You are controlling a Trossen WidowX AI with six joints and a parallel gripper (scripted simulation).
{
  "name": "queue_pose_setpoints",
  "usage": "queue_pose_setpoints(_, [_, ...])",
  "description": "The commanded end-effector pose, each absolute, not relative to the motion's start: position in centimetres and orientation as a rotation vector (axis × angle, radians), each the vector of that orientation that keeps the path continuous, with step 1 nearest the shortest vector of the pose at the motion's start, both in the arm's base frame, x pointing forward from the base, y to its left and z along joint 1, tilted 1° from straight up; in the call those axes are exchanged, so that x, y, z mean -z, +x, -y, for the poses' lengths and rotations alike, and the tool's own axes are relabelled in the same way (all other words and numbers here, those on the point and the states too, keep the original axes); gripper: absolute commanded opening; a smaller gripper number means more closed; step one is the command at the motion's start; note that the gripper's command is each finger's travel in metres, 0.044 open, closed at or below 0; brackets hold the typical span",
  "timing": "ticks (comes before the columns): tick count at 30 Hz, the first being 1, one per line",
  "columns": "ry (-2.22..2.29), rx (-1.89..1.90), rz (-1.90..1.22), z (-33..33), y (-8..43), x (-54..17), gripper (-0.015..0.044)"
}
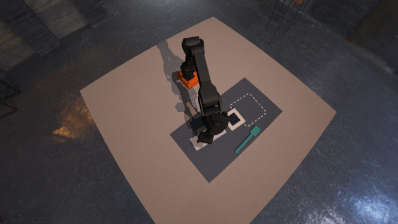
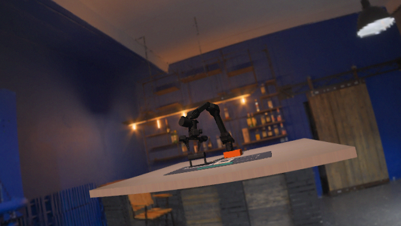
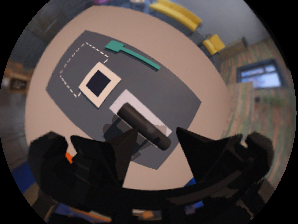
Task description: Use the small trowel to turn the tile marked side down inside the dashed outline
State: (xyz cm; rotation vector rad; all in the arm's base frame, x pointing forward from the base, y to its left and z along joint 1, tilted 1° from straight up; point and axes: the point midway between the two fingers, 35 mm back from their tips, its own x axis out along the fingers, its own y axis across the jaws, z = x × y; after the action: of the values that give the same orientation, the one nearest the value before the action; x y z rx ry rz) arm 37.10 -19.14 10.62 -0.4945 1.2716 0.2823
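Observation:
The trowel shows a pale flat plate (image 1: 198, 147) (image 3: 128, 97) under a raised black bar handle (image 2: 196, 156) (image 3: 143, 125), resting on the dark mat (image 1: 210, 169) (image 3: 177, 95). My gripper (image 2: 193, 148) (image 3: 157, 129) is open and empty, a little above that handle; the handle runs at a slant beneath the fingers in the wrist view. The cream tile (image 1: 241, 120) (image 3: 114, 78) lies flat with a dark square (image 1: 234, 118) (image 3: 98, 83) facing up. It lies mostly outside the dashed outline (image 1: 249, 94) (image 3: 85, 44) and covers part of its near side. The fingertips are hidden in the top view.
A teal flat-bladed tool (image 1: 245, 142) (image 3: 134, 53) lies on the mat near its edge, beside the tile and trowel. The orange arm base (image 1: 189, 82) (image 2: 232, 153) stands on the tan table (image 1: 144, 120) (image 2: 320, 151), off the mat.

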Motion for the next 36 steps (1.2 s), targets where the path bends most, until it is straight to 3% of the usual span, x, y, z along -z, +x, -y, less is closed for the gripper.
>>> queue_pose_setpoints(1, [-0.414, -0.210, -1.251, 19.0, 36.9, -10.5, 0.0300])
queue_pose_setpoints(36, [0.559, 0.460, -0.875, 19.4, 35.5, -9.2, 0.0300])
